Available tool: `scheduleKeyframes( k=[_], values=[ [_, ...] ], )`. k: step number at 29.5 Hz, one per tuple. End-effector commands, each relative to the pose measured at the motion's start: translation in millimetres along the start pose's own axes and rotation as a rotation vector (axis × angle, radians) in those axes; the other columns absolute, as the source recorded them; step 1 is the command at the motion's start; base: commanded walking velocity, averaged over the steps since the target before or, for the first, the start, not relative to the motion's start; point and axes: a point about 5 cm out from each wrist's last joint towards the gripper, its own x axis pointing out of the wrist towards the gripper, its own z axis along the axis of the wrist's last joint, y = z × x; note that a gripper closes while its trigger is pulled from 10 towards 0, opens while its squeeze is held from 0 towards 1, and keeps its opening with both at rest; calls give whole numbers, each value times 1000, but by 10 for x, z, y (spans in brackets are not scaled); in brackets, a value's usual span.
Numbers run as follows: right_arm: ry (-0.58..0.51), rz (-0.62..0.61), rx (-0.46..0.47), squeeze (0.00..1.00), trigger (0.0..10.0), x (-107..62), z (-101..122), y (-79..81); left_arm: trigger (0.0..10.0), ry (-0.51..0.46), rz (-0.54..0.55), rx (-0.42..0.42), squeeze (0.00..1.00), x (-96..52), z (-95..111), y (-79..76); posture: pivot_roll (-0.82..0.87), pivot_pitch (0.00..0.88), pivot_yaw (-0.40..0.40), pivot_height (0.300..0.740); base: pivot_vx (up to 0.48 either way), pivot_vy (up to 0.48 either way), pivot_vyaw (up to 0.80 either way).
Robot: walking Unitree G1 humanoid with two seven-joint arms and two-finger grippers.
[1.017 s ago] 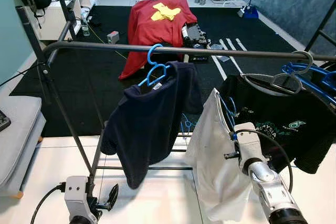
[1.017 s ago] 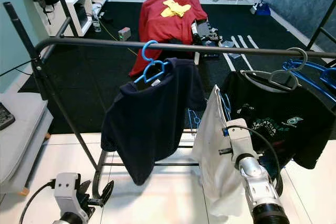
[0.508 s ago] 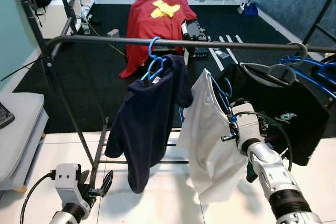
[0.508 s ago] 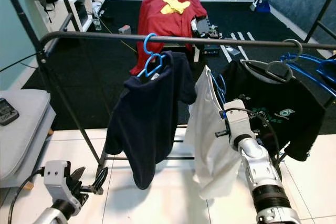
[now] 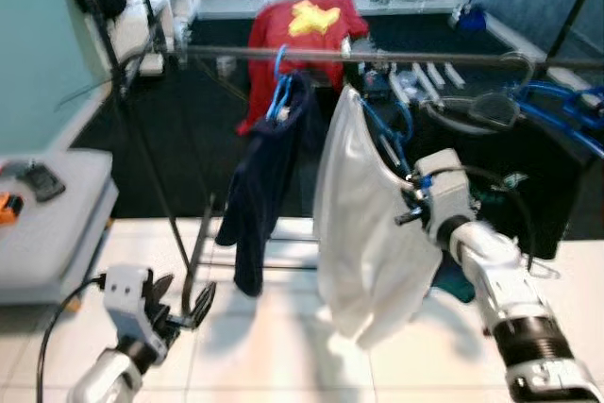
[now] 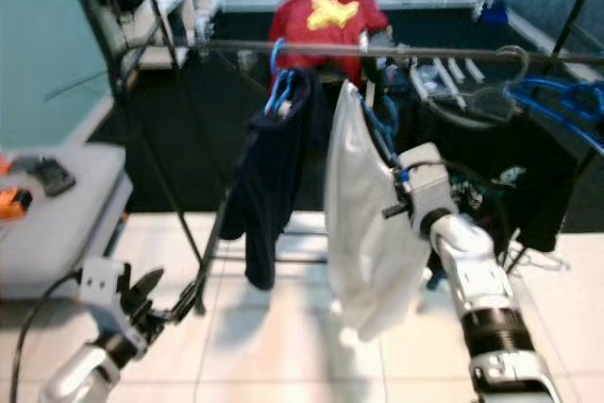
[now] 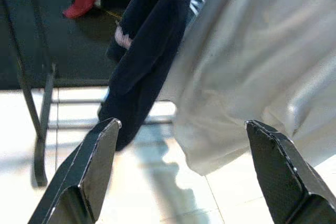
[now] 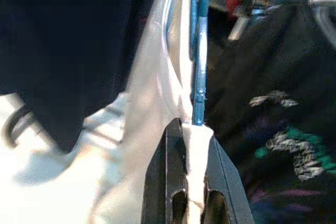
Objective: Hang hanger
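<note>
A dark clothes rail runs across in front of me. A navy sweater hangs from it on a blue hanger. Right of the sweater, my right gripper is shut on a white shirt that sits on its own blue hanger; the hanger's top is just below the rail. In the right wrist view the fingers pinch white cloth right under the blue hanger's arm. My left gripper hangs low at the left, open and holding nothing.
A black printed T-shirt on a grey hanger hangs right of the white shirt, with loose blue hangers beyond. The rack's upright stands at left. A grey cushion carrying small devices is further left. Red cloth lies behind.
The whole picture has shifted and blurred, so the camera moved. My right gripper has lifted the white shirt up and left, nearer the rail and the navy sweater. The left arm stays low.
</note>
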Motion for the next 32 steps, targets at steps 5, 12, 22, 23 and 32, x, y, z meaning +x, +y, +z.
scheduleKeyframes(
  k=[5, 12, 22, 23, 32],
  values=[
    [-55, 335, 1, 0, 10000, -96, 166, 259, 10000, -48, -14, 66, 0, -1, 192, 31, -110, 82, -34, 740, 0, 0, 0],
    [-103, 679, 34, 0, 10000, -380, 354, 243, 10000, -196, -103, 218, 0, 45, 651, 41, -114, 81, -43, 740, 0, 0, 0],
    [-182, 997, 102, 0, 10000, -687, 639, 206, 10000, -336, -262, 317, 0, -8, 1230, 129, -120, 76, -36, 740, 0, 0, 0],
    [-182, 997, 102, 0, 10000, -687, 639, 206, 10000, -336, -262, 317, 0, -8, 1230, 129, -120, 76, -36, 740, 0, 0, 0],
    [-211, 1238, 163, 0, 10000, -757, 782, 397, 10000, -353, -467, 299, 0, -35, 1325, 60, -121, 62, -31, 740, 0, 0, 0]
  ],
)
